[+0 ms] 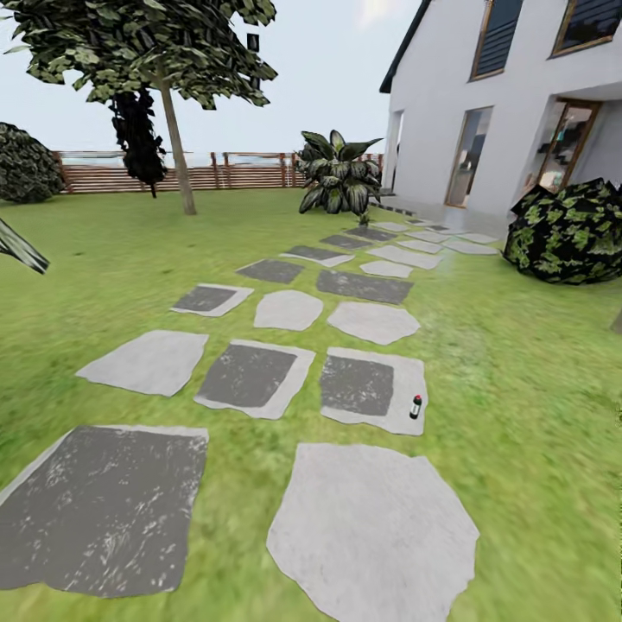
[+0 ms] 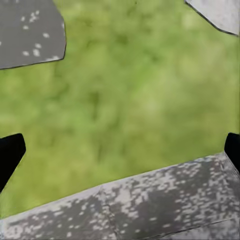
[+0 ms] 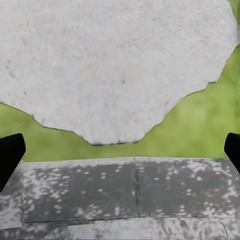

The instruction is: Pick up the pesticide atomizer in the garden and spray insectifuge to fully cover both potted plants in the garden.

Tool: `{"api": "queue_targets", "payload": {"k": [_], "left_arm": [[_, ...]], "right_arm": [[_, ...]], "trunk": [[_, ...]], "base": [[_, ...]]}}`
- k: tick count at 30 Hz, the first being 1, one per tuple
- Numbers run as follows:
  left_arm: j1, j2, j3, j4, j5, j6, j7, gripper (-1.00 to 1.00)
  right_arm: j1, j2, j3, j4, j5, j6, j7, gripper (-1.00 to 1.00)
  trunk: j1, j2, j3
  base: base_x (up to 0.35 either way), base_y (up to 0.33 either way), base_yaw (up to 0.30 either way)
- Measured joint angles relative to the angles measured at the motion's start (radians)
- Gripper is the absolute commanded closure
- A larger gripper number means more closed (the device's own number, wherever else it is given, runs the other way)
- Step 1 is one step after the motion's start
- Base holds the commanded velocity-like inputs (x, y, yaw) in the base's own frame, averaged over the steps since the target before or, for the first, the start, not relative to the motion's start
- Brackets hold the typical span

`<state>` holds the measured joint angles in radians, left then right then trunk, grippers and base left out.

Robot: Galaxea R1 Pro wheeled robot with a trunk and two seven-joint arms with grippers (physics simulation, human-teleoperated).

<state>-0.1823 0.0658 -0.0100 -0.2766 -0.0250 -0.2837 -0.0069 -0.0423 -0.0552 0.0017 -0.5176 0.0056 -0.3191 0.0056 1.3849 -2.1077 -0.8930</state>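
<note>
Green lawn (image 1: 518, 380): spreading across the garden, carrying a path of pale and dark grey stepping stones (image 1: 371, 527) that is running toward the white house (image 1: 484, 104).
Atomizer: small slim dark spray bottle with a red top and white band, the pesticide atomizer (image 1: 415, 407), is standing upright at the right edge of a grey stone slab (image 1: 371, 389), just inside the lawn's border.
Why there: upright and alone on flat stone, it is probably sitting ready for a grasp from above or from the side.
Left pincer (image 2: 120, 150): hanging released above grass and a speckled grey surface, its black fingertips (image 2: 10, 152) showing wide apart and grasping nothing.
Right pincer (image 3: 120, 152): likewise released, fingertips (image 3: 10, 155) spread wide over a pale stone, empty.
Stage: judging by the gap to the bottle, the robot is still approaching; pickup is not yet begun.
Hard to make out: the bottle's label is too small to read; a large striped-leaf plant (image 1: 339, 177) by the brown slatted fence (image 1: 225, 173) is looking too big to be a target.
Cut off: a dark bush (image 1: 570, 233) is being clipped at the right edge.
</note>
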Motion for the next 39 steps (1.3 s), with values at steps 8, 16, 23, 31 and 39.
{"api": "queue_targets", "payload": {"k": [8, 16, 23, 31, 39], "left_arm": [[0.0, 0.001, 0.0, 0.0, 0.0, 0.0, 0.0, -1.0], [0.0, 0.001, 0.0, 0.0, 0.0, 0.0, 0.0, -1.0], [0.0, 0.001, 0.0, 0.0, 0.0, 0.0, 0.0, -1.0], [0.0, 0.001, 0.0, 0.0, 0.0, 0.0, 0.0, -1.0], [0.0, 0.0, 0.0, 0.0, 0.0, 0.0, 0.0, -1.0]], "right_arm": [[0.0, 0.0, 0.001, 0.001, 0.0, 0.001, 0.0, -1.0], [0.0, 0.0, 0.001, 0.001, 0.0, 0.0, 0.0, -1.0], [0.0, 0.0, 0.001, 0.001, 0.0, 0.0, 0.0, -1.0], [0.0, 0.0, 0.001, 0.001, 0.0, 0.0, 0.0, -1.0], [0.0, 0.0, 0.001, 0.0, 0.0, 0.0, 0.0, -1.0]], "trunk": [[0.0, 0.0, 0.0], [0.0, 0.0, 0.0], [0.0, 0.0, 0.0], [0.0, 0.0, 0.0], [0.0, 0.0, 0.0]], "base": [[0.313, 0.158, -0.273], [0.312, 0.159, -0.273], [0.311, 0.16, -0.273], [0.306, 0.17, -0.273], [0.274, 0.218, -0.273]]}}
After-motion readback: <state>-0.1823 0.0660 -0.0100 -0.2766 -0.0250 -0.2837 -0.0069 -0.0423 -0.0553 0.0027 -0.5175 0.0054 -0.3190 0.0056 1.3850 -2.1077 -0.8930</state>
